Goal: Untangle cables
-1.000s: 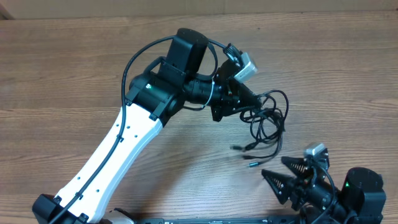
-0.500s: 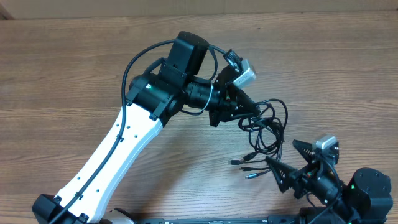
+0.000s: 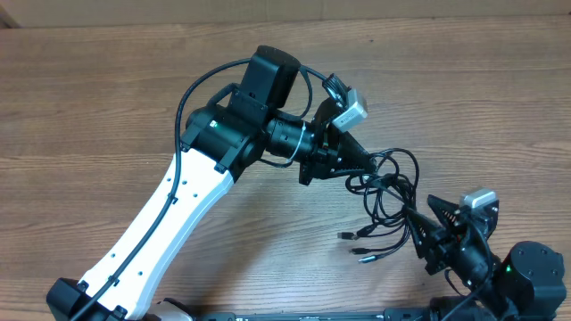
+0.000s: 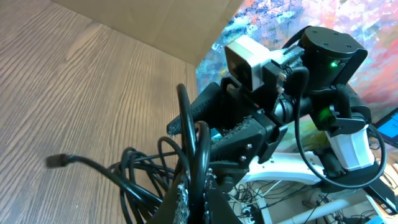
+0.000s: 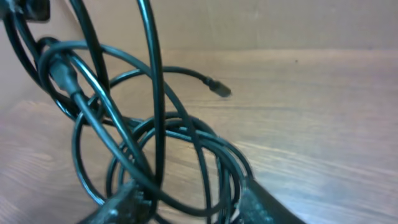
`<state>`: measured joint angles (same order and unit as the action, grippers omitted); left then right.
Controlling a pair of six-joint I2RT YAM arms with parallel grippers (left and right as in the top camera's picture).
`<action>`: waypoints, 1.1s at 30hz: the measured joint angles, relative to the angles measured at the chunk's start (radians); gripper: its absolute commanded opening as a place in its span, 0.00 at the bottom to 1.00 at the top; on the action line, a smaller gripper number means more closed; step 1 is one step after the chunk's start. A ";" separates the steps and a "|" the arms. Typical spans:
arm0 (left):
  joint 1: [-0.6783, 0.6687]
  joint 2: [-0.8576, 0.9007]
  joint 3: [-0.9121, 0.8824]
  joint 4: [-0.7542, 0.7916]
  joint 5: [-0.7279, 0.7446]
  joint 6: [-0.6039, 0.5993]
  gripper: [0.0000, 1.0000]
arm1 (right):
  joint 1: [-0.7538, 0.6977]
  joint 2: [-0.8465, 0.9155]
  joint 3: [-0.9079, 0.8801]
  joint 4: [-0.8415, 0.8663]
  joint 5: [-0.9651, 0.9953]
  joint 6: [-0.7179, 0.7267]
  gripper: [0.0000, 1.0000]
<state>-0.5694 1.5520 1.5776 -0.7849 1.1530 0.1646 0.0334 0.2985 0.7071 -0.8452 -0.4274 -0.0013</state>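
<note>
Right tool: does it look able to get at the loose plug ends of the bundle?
Probably yes. The plug ends sit over bare table right beside the right tool, nothing between, though cable loops run between its fingers and may drag along.

The left arm (image 3: 169,214) has a white link, black joints, black wire (image 3: 190,90), black end effector (image 3: 368,166) and grey camera (image 3: 351,112).

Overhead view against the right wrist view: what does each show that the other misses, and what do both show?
Only overhead: the white-and-black left arm, the left fingers gripping the tangled thin black cables, and three loose plug ends. Only right wrist: close up, cable loops lying between the right fingers. Both: the tangle and the wooden table.
</note>
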 measured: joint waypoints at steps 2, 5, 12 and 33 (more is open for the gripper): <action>0.000 0.000 0.000 0.000 0.000 0.000 0.04 | 0.000 0.000 0.000 0.000 -0.015 0.000 0.35; 0.000 0.000 0.000 0.006 0.000 0.001 0.04 | 0.000 0.000 0.000 0.000 -0.045 -0.004 0.18; 0.000 0.000 0.000 0.023 -0.007 0.003 0.04 | 0.000 0.000 0.000 -0.027 -0.101 0.001 0.08; 0.000 0.000 0.000 0.078 -0.303 -0.241 0.04 | 0.000 0.000 0.000 -0.137 -0.119 0.001 0.06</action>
<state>-0.5694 1.5520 1.5776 -0.7071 0.8501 -0.0765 0.0334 0.2985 0.7071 -0.9825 -0.5461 -0.0002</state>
